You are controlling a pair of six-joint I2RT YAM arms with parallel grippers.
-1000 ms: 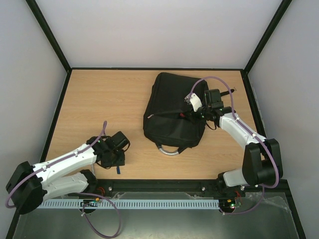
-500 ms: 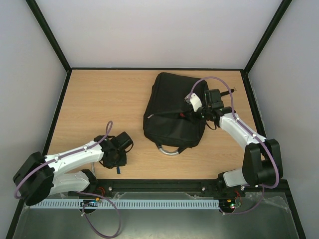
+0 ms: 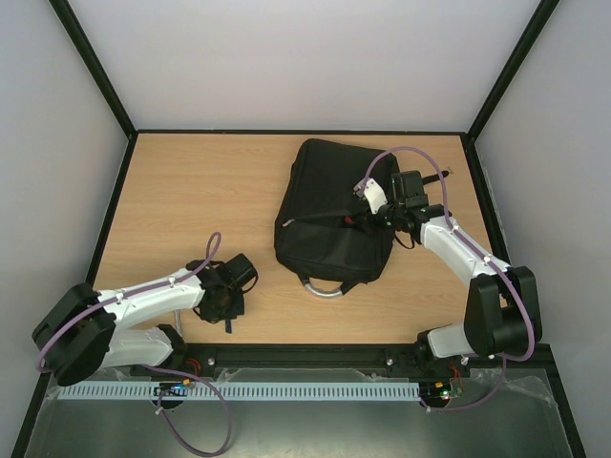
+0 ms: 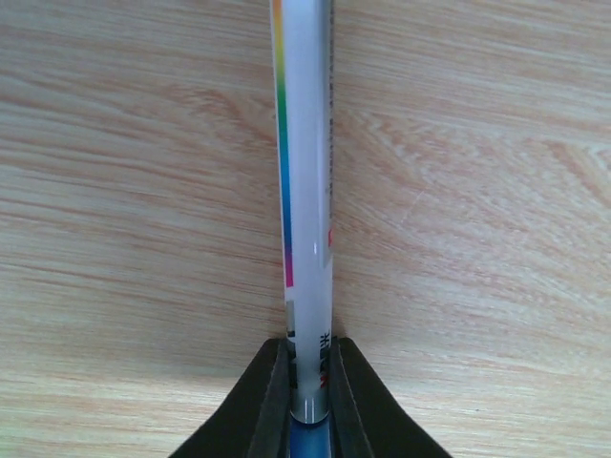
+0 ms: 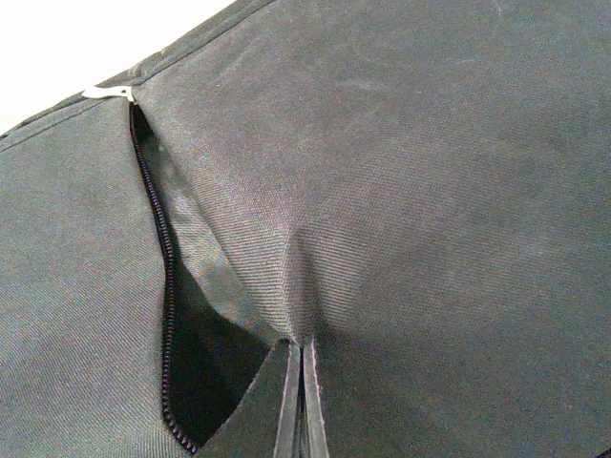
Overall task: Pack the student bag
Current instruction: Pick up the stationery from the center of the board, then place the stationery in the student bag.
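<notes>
Left claw (image 4: 310, 348) pinches rainbow-striped pen (image 4: 305, 143) on wooden table (image 4: 496, 248)

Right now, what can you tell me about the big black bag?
The student bag is a big black woven-fabric backpack lying flat on the wooden table, toward its far right. Its grey loop handle points toward the arms. One zip is open, showing a dark gap, with a white pull at its end. The right gripper pinches the fabric beside that opening, puckering it.

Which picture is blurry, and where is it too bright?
Left wrist view: the table grain is sharp, with a small shine on the pen. Right wrist view: the student bag weave is crisp, top-left corner washed out white. Top view: even light, nothing blurry.
</notes>
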